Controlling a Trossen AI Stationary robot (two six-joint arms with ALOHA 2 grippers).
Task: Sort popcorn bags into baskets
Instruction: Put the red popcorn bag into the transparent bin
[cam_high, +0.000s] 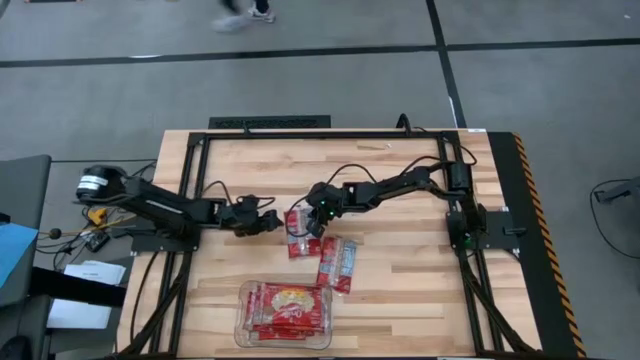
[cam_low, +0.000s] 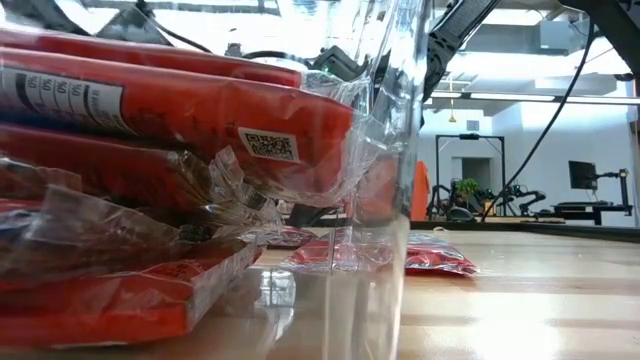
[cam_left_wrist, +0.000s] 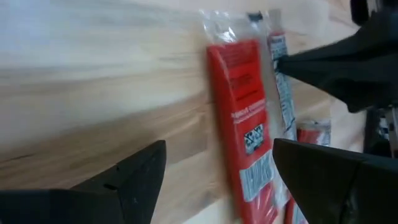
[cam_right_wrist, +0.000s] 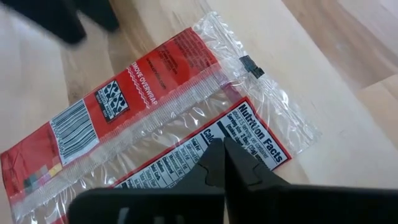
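Mid-table, two popcorn bags still lie loose: one (cam_high: 298, 233) between the two grippers, another (cam_high: 338, 263) just beside it, nearer the clear tub (cam_high: 240, 322). Tub sits at the near edge, already stacked with red packets (cam_low: 190, 120).

Left gripper (cam_high: 268, 222) sits just beside the first bag, fingers (cam_left_wrist: 134, 177) wide, nothing held; left wrist view shows the bag (cam_left_wrist: 244, 121) lying flat ahead of the open gap. Right gripper (cam_high: 322, 215) hovers on the bag's other side, fingers (cam_right_wrist: 225, 165) pinched shut, empty, tips down over the nutrition panel (cam_right_wrist: 233, 146).

Step, as I read it: pickup of the next loose bag, left arm lining up. Right tip looks like it's pinning or nudging the bag; contact unclear.

Next move needs: left fingers straddle a bag edge, close, lift, carry to tub. Flat bag on flat wood, so hard to get under.

Bag: red, flat, clear crinkly overwrap, barcode and printed back face up.
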